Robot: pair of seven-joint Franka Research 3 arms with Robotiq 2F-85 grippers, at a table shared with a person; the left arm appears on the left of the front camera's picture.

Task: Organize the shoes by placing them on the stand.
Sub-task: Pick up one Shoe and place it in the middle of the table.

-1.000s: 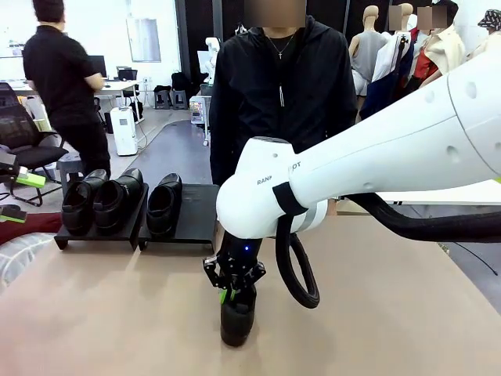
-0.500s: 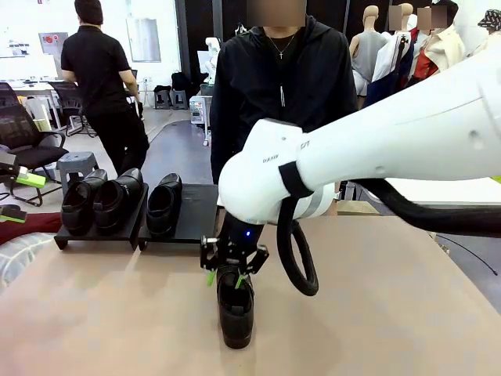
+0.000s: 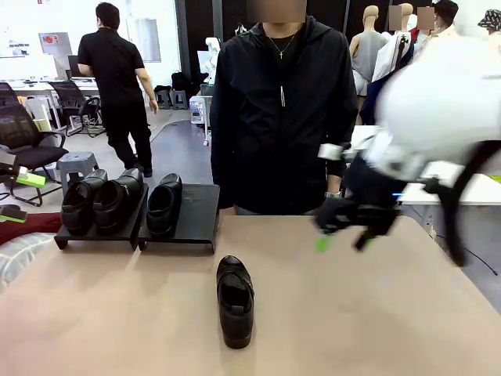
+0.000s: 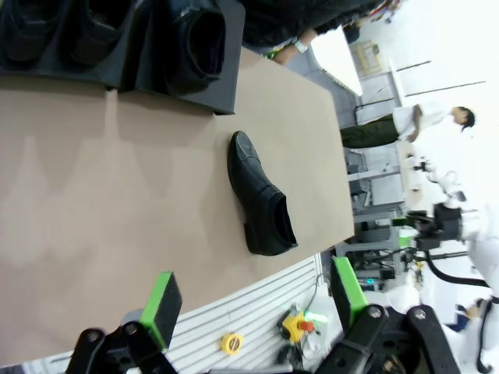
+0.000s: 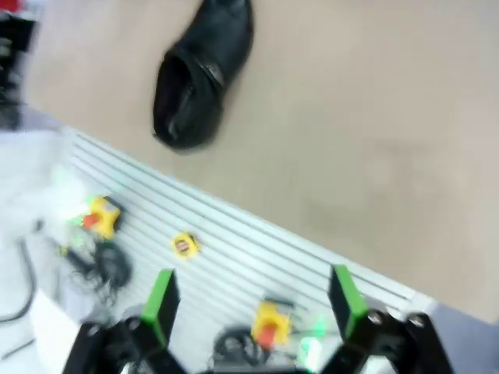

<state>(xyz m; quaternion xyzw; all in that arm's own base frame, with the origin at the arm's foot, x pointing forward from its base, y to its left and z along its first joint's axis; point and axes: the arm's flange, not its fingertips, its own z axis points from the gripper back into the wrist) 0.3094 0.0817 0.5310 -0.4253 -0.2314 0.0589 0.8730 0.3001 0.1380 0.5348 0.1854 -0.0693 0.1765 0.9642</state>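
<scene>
One loafer lies alone on the table in front of the stand, which holds three shoes, while both the right gripper and left gripper hang spread and empty.

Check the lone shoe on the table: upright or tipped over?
Upright. The lone shoe rests on its sole on the table, opening facing up, toe toward the stand, no gripper touching it.
</scene>
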